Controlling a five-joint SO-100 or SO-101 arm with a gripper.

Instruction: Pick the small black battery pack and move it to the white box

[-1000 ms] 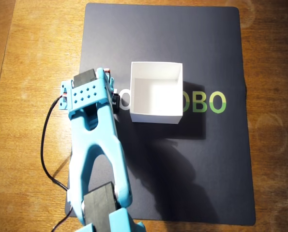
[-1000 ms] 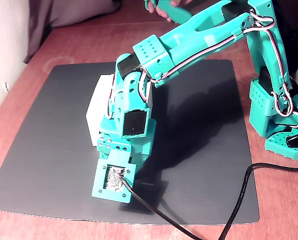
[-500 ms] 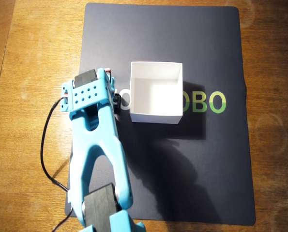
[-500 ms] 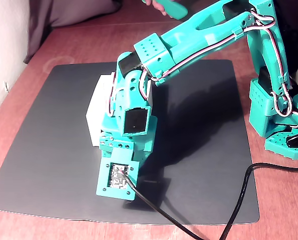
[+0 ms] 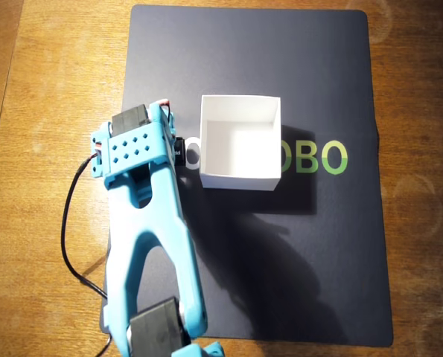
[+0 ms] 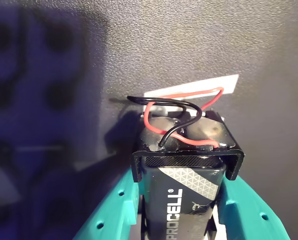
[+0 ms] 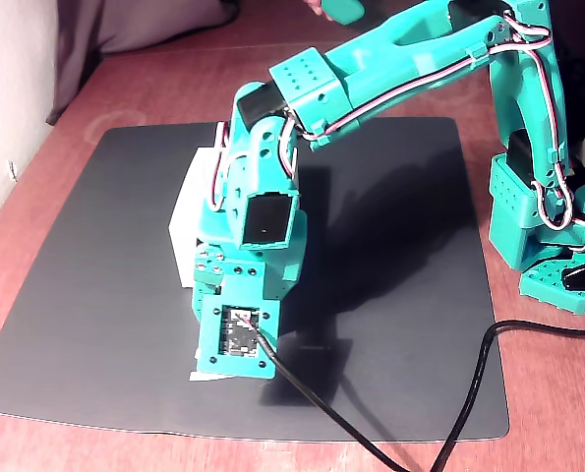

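Black and lettered, the small black battery pack (image 6: 186,195) sits clamped between our jaws, its wires curling ahead. We judge the pick done; the carry remains. The white box (image 5: 240,152) stands empty just beside the jaws, right in the overhead view.

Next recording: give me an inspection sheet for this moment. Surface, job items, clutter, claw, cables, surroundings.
Surface: dark mat on a wooden table.
Job's things: battery pack sits between the claw's fingers, red and black wires looped on top; white box is open, nothing seen inside.
Clutter: nothing seen.
Claw: claw is shut on the battery pack, left of the box in the overhead view.
Cables: black cable runs from the wrist camera across the mat.
Surroundings: arm base at the mat's edge.
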